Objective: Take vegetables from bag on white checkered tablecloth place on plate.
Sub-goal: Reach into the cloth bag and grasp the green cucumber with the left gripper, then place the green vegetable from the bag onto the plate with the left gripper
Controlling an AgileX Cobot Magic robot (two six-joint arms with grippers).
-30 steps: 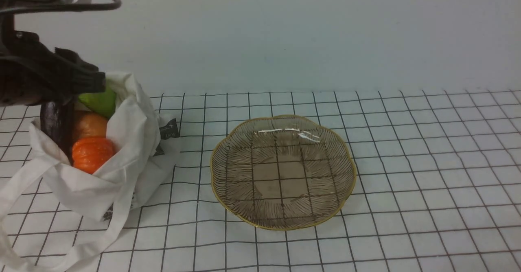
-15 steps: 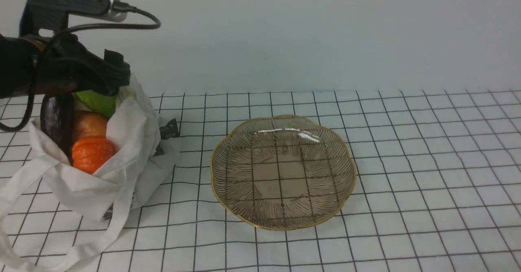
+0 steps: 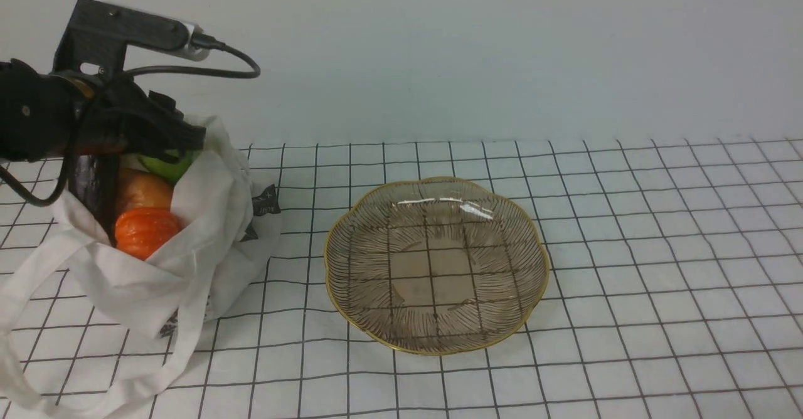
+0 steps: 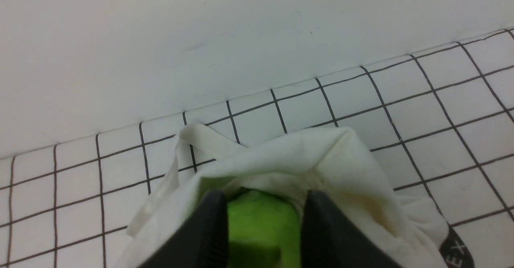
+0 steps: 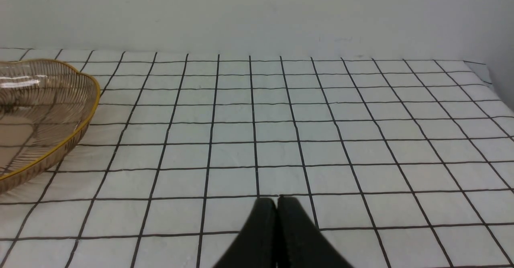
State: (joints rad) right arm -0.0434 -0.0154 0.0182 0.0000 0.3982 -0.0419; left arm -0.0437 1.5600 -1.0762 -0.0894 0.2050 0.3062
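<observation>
White bag (image 3: 207, 218), green cucumber (image 3: 166, 167), orange pumpkin (image 3: 145, 232)

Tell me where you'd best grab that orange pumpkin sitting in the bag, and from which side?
Across the pumpkin at its ribbed sides, I'd say, coming down from above through the open mouth of the bag. Cloth cups it below and to the right, and a yellow-orange vegetable sits right behind it, so its top is the freest part.

Front: we look forward, wide. Left wrist: close over white cloth bag (image 4: 341, 163). Right wrist: low, sharing front's gold-rimmed glass plate (image 5: 91, 103).
</observation>
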